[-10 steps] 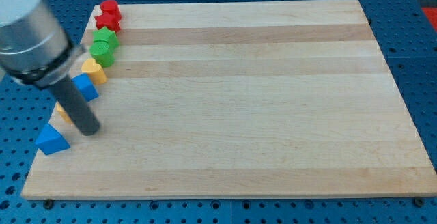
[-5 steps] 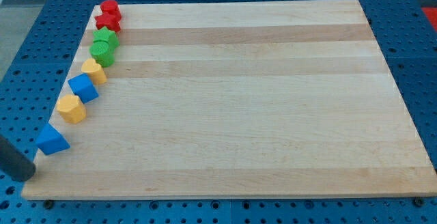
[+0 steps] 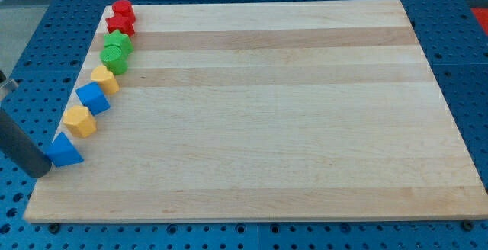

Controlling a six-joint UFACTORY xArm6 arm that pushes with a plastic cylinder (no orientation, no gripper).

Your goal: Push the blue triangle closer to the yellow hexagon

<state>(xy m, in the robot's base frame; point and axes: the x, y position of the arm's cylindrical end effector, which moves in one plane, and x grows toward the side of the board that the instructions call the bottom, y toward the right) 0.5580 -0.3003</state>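
The blue triangle [image 3: 64,151] lies near the wooden board's [image 3: 267,113] left edge, low in the view. The yellow hexagon [image 3: 80,120] sits just above and to its right, nearly touching it. My tip [image 3: 38,171] is at the view's left, just left of and below the blue triangle, close against its lower left side. The rod rises to the view's left edge.
Up the board's left edge stand a blue block [image 3: 93,97], a small yellow block [image 3: 105,78], two green blocks [image 3: 116,50] and two red blocks [image 3: 122,17]. Blue pegboard surrounds the board.
My tip swept from right of the yellow hexagon down off the board's left, then came up against the blue triangle. The triangle shifted slightly up and right toward the hexagon.
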